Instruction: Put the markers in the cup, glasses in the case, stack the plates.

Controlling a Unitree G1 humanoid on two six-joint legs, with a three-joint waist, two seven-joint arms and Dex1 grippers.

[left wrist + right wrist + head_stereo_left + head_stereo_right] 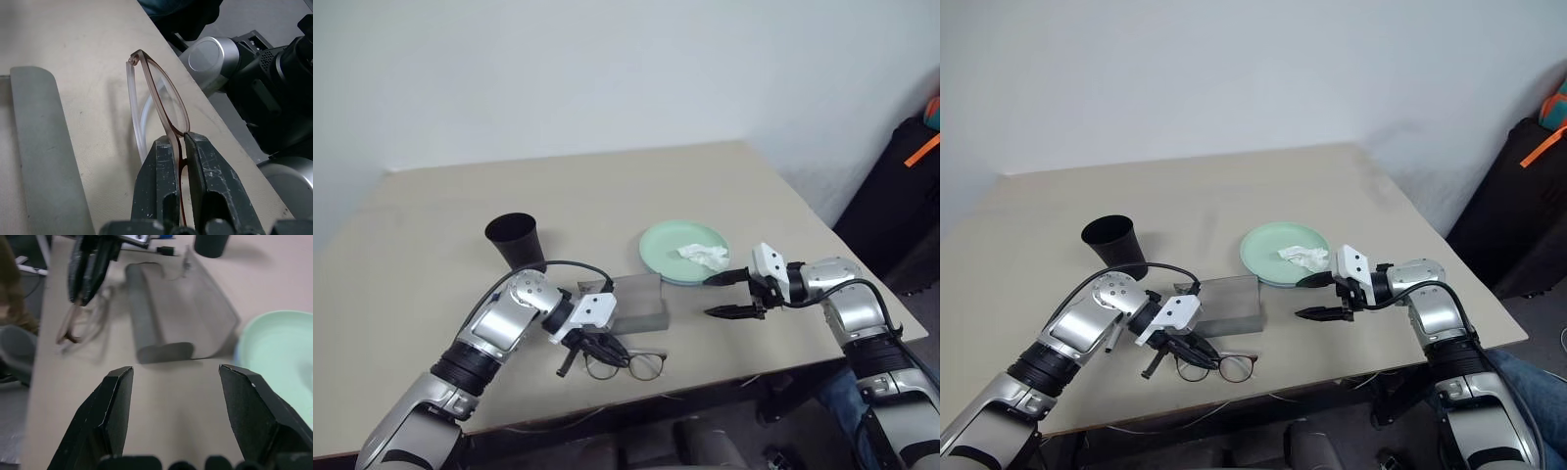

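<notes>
The glasses (641, 366) lie near the table's front edge, just in front of the case (636, 302). My left gripper (602, 348) is shut on the glasses; in the left wrist view its fingers (161, 176) pinch the thin brown frame (168, 110) beside a lens. The grey case has its translucent lid raised. The black cup (514, 240) stands upright behind my left arm. The mint green plate (666, 245) rests on the light blue plate (681, 281), whose rim peeks out below. My right gripper (708, 297) hangs open beside the plates, right of the case. The markers are left of the case.
A crumpled white tissue (703, 256) lies on the green plate. The table's front edge (724, 380) runs close under both grippers. A black bag (901, 186) stands off the table's right side. A black cable (578, 264) loops over my left wrist.
</notes>
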